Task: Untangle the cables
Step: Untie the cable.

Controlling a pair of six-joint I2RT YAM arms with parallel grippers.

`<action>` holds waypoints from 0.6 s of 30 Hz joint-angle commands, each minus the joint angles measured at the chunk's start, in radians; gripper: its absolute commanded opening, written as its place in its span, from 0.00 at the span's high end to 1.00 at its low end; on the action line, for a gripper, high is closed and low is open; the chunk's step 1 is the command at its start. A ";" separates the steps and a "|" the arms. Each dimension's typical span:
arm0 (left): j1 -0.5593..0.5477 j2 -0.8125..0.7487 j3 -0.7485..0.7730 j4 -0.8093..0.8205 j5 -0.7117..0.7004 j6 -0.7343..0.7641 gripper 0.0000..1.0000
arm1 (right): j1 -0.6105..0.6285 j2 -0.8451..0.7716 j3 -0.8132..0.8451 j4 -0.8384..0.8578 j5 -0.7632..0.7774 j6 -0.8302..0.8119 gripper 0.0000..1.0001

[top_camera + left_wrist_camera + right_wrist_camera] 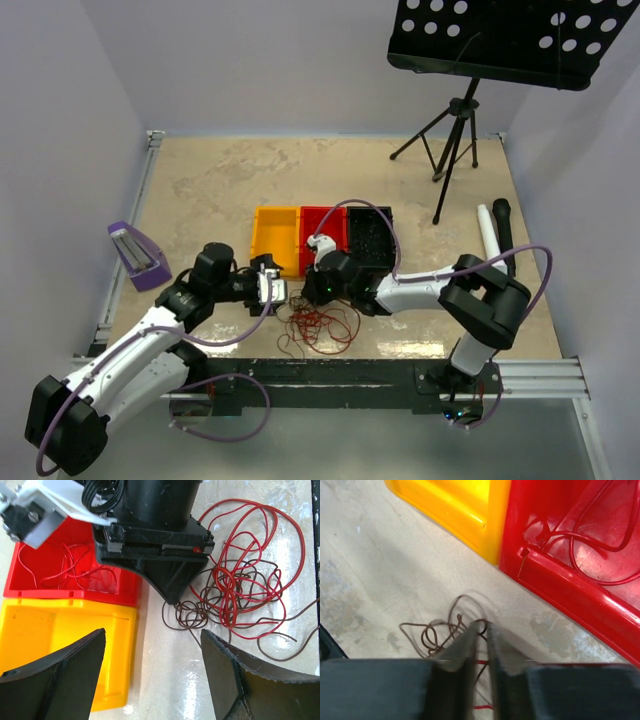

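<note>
The cables are a snarl of thin red and dark brown wires (322,325) lying on the table in front of the bins; it also shows in the left wrist view (235,590). My right gripper (310,295) is down at the snarl's far edge. In its own view the right gripper (481,625) has its jaws almost together, with a brown wire loop (432,635) running between the tips. My left gripper (152,632) is open and empty, just left of the snarl, in front of the yellow bin (60,645). A few red wires (65,570) lie in the red bin (570,590).
The yellow bin (277,238), red bin (322,232) and black bin (368,232) stand in a row behind the grippers. A music stand (455,130) stands at the back right. A purple object (135,255) is at the left, and a white tube (488,230) at the right.
</note>
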 commanded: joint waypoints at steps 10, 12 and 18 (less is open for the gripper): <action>0.007 0.014 -0.008 0.151 -0.042 -0.183 0.12 | 0.035 -0.366 -0.053 0.072 0.009 -0.018 1.00; 0.007 0.026 0.003 0.180 -0.047 -0.221 0.11 | 0.049 -0.420 -0.065 0.053 0.008 -0.021 1.00; 0.010 0.035 0.038 0.295 -0.046 -0.326 0.11 | 0.092 -0.497 -0.079 -0.009 0.018 -0.011 1.00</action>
